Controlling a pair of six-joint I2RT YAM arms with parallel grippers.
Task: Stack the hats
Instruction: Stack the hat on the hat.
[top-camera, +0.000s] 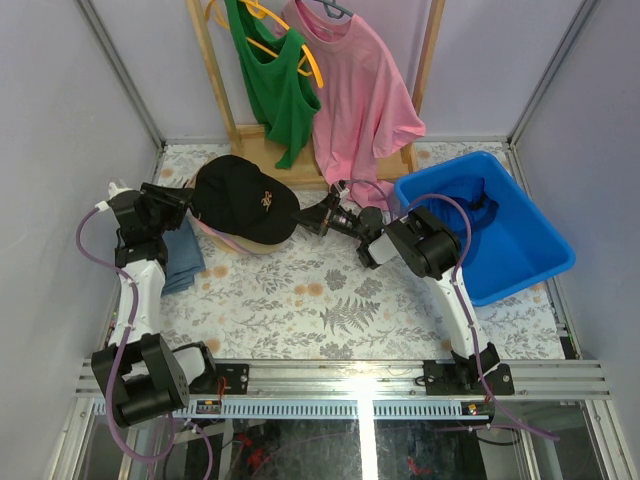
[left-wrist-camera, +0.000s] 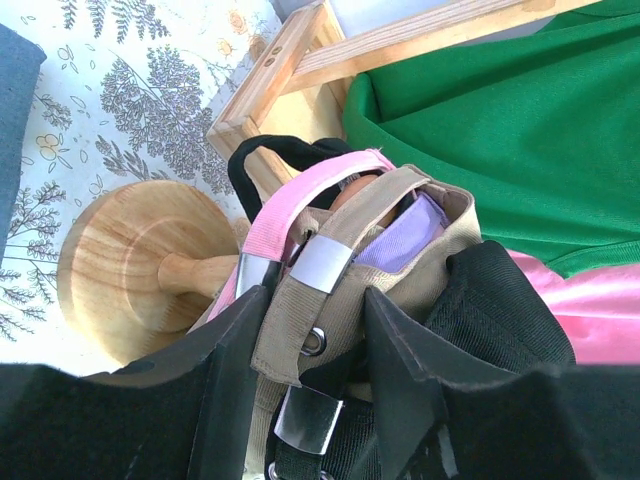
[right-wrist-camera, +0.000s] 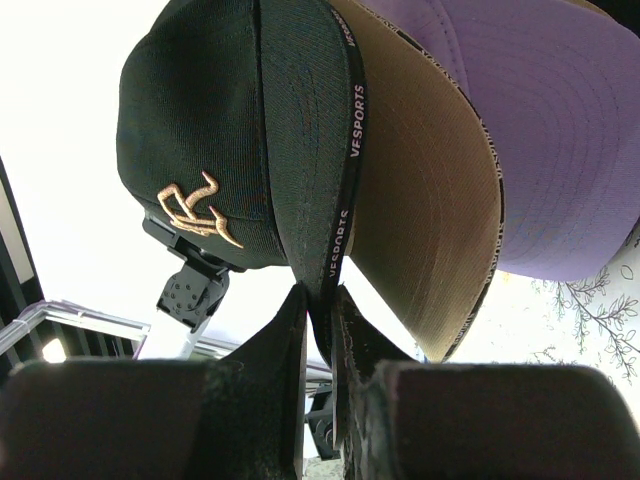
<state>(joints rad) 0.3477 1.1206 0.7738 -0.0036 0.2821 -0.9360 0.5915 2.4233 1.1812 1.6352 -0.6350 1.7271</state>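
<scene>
The black cap (top-camera: 245, 200) sits on top of a pile on a wooden stand (left-wrist-camera: 130, 250) at the left rear of the bench (top-camera: 320, 300), over the tan cap (right-wrist-camera: 430, 200), lavender cap (right-wrist-camera: 560, 130) and pink cap (left-wrist-camera: 290, 200). The right hand (right-wrist-camera: 320, 310) pinches the edge of the black cap's brim. The left hand (left-wrist-camera: 315, 330) is at the left side of the pile, narrow, its fingers either side of the tan cap's strap; whether it grips I cannot tell. The bench wears a leaf-patterned cloth, with a blue tub (top-camera: 520, 250) at the right. A green top (top-camera: 275, 80) and pink shirt (top-camera: 360, 90) hang on a wooden rack behind, between pale grey walls.
</scene>
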